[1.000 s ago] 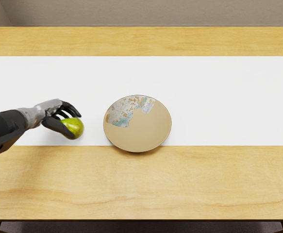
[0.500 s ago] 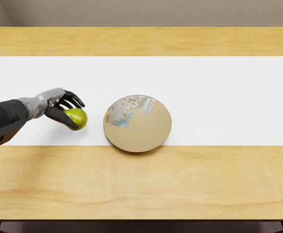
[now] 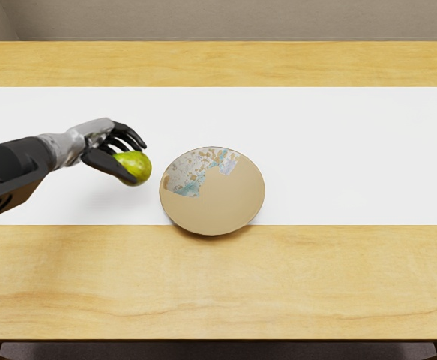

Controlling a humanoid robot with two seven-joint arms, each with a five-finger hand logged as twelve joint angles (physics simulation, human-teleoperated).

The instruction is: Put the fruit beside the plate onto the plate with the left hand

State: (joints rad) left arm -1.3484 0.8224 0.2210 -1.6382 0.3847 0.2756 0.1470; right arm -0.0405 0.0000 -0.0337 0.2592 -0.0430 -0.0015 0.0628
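- Wooden table (image 3: pixel 218 285), pale grain, crossed by a smooth white runner (image 3: pixel 338 150).
- Left hand (image 3: pixel 110 151), dark fingers curled around the fruit (image 3: pixel 136 166), a glossy yellow-green rounded pear.
- Compared with the earlier frames, hand and fruit have shifted rightward and sit closer to the plate (image 3: pixel 225 204); the fruit is just beside its left rim, not on it.
- The plate is round and tan, with mottled glaze at the upper left.

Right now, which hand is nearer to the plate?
Left. The left hand, shut on the green fruit, is just left of the plate, beside its rim. The right hand is not in view.
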